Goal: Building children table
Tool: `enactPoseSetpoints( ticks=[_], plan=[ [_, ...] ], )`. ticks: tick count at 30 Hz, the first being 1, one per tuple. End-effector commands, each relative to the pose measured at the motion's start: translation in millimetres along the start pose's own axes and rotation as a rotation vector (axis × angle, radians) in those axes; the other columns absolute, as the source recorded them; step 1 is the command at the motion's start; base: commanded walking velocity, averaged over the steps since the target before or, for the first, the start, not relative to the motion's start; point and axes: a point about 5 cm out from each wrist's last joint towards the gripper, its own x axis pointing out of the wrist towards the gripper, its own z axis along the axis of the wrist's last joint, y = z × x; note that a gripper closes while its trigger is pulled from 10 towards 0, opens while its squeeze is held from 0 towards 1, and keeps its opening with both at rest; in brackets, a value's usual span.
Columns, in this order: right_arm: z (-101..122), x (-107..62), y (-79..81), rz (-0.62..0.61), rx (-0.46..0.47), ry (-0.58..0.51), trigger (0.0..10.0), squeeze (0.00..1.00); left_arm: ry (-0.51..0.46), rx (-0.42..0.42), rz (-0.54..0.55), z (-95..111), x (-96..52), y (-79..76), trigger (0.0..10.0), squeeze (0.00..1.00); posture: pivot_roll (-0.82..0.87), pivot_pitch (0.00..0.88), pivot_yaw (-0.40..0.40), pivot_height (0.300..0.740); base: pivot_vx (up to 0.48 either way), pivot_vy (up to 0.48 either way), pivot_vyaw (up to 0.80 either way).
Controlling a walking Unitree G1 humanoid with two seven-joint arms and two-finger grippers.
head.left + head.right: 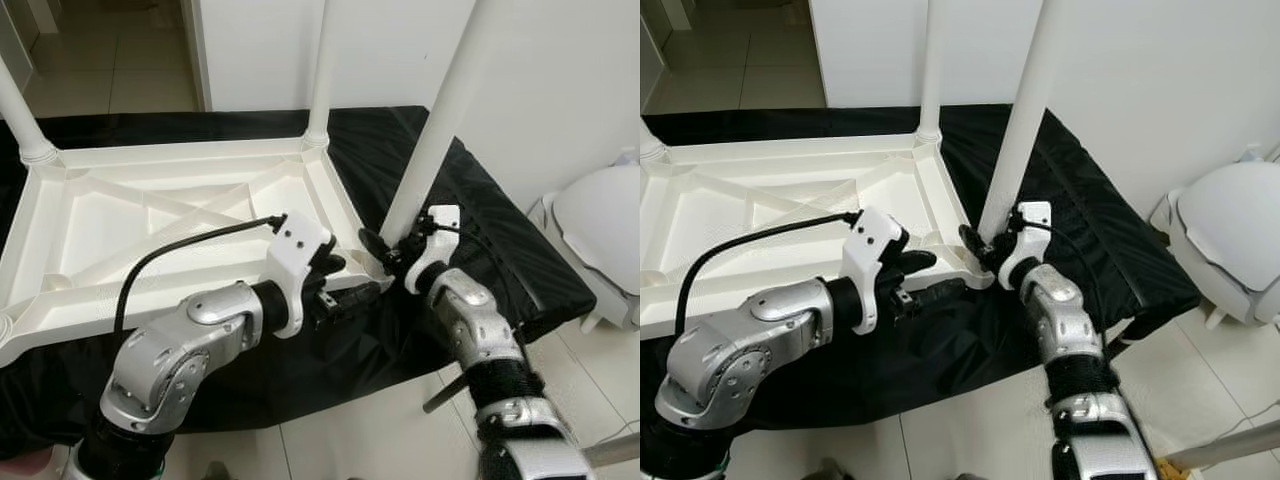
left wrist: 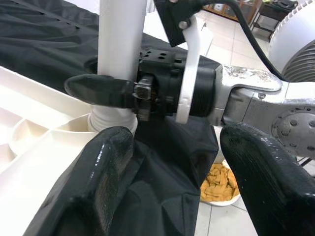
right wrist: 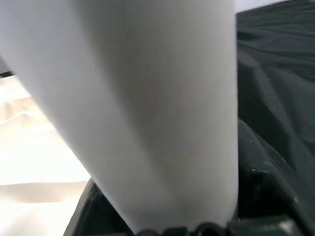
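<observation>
Left eye view: an upturned white tabletop (image 1: 150,215) lies underside-up on a worktop covered with black cloth (image 1: 480,220). Three legs stand in its corner sockets, at 10, 12 and 4 o'clock of the frame. The near-right leg (image 1: 440,120) rises from the 4 o'clock corner, long axis near vertical, leaning slightly toward 1 o'clock, top cut off. The right gripper (image 1: 385,248) is at its base with jaws clamped on the leg just above the socket. The left gripper (image 1: 345,285) sits just beside, at 8 o'clock from that socket, over the tabletop's near edge, jaws apart and holding nothing. A white seat-like object (image 1: 600,225) stands at 3 o'clock on the floor; what it is cannot be told.

Right eye view: same layout; the right arm is nearer the leg, and the socket joint is partly hidden by it.

Left wrist view: one black finger (image 2: 98,91) of the right gripper wraps the leg above the ribbed collar (image 2: 110,118). How fully the leg is seated is hard to tell.

Right wrist view: the leg's white shaft sits close up, blurred, between the jaws.

Judgement: the coming move is probably turning or pressing the leg along its axis into the socket.
</observation>
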Motion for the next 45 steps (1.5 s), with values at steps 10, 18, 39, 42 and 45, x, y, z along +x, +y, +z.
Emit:
enactPoseSetpoints(
  ticks=[10, 18, 39, 42, 45],
  plan=[
    [3, -3.6, 33.7, -0.261, 0.070, -0.021, 0.0, 0.00, -0.004, 0.008, -0.021, 0, 3.2, -4.3, 10.0, 0.00, 0.00, 0.012, -0.089, 0.740, 0.000, 0.000, 0.00],
    [1, -9.8, 27.8, -0.314, 0.036, 0.027, 6.1, 0.00, 0.000, 0.009, -0.030, -1, 3.9, -4.5, 10.0, 0.00, -0.01, 0.007, -0.083, 0.740, 0.000, 0.000, 0.00],
    [10, -13.6, -17.8, 0.067, -0.038, 0.048, 10.0, 0.00, 0.000, 0.009, -0.031, -1, 3.2, -4.2, 10.0, 0.00, -0.01, 0.022, -0.075, 0.740, 0.000, 0.000, 0.00],
    [10, -14.9, -21.0, 0.191, -0.077, 0.055, 10.0, 0.00, 0.000, 0.010, -0.030, 0, 2.7, -3.2, 10.0, 0.00, -0.01, 0.026, -0.071, 0.740, 0.000, 0.000, 0.00],
    [9, -13.4, -27.0, 0.258, -0.125, 0.064, 10.0, 0.00, -0.001, 0.011, -0.026, 0, 2.3, -2.2, 10.0, 0.00, -0.01, 0.032, -0.065, 0.740, 0.000, 0.000, 0.00]
  ],
)
